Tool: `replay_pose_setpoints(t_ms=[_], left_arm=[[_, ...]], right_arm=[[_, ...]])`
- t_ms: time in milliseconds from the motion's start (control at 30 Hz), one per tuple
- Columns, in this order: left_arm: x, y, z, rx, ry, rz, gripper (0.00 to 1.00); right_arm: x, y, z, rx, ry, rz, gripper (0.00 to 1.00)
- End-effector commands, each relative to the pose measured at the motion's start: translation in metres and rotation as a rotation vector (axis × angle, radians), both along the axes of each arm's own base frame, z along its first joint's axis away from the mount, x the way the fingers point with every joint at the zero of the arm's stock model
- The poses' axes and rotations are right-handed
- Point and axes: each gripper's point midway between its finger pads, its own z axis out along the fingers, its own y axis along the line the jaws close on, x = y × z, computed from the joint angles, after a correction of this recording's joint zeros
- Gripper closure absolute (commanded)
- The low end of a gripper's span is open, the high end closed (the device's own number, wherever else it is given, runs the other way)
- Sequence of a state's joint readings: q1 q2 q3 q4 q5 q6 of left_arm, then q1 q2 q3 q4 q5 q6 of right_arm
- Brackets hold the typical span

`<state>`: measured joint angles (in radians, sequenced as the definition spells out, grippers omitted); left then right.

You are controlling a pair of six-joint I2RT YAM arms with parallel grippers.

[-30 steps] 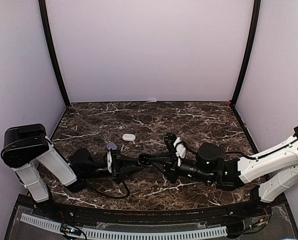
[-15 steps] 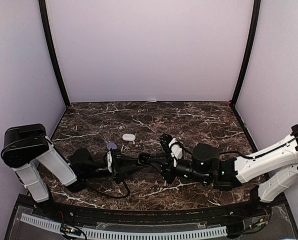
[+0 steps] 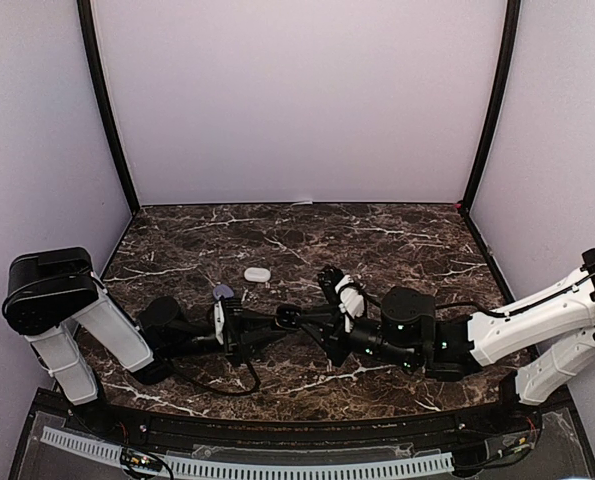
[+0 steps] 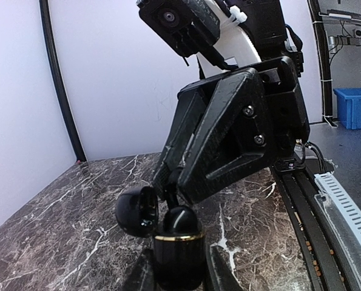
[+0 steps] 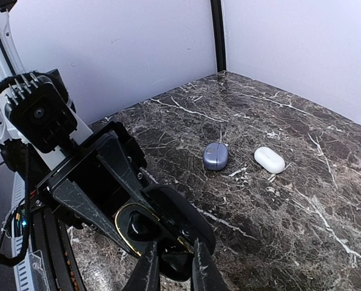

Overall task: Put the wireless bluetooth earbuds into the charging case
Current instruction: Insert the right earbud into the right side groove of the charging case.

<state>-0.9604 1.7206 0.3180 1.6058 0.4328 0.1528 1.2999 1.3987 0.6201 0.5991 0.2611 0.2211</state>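
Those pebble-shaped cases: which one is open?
The black case. It is held up off the marble table with its lid swung back, showing a gold rim. The purple case and the white case both lie shut on the table.

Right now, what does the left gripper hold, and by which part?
The left gripper holds the open black charging case by the sides of its lower body; the lid is free.

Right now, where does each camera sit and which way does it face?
Top external: above and behind the bases, looking down on the table; both arms show.
Left wrist: looks rightward at the right end effector over the open black case.
Right wrist: looks leftward at the left end effector holding it; own fingertips low.
All share the case.
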Motion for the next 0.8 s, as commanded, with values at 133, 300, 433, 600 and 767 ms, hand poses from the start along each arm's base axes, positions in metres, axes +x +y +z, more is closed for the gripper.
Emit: replay_pose_setpoints(t_ms=[133,300,433,600,767], left_arm=[[-0.011,0.008,0.047,-0.171,-0.12,-0.024,1.0],[-0.011,0.007,0.048,-0.175,-0.119,-0.025,1.0],[-0.011,0.007,0.047,-0.172,-0.113,-0.027,1.0],[-0.011,0.007,0.048,-0.179,-0.113,-0.03,1.0],[-0.011,0.007,0.05,-0.184,-0.111,-0.025,1.0]], right_arm=[[0.003,0.002,0.001,-0.023,-0.008,-0.032,0.98],[0.003,0.004,-0.003,-0.037,-0.005,-0.037,0.94],[0.002,0.011,-0.002,-0.047,-0.002,-0.032,0.91],[0.002,0.014,-0.004,-0.065,-0.001,-0.038,0.91],[0.004,0.011,-0.007,-0.075,0.002,-0.054,0.91]])
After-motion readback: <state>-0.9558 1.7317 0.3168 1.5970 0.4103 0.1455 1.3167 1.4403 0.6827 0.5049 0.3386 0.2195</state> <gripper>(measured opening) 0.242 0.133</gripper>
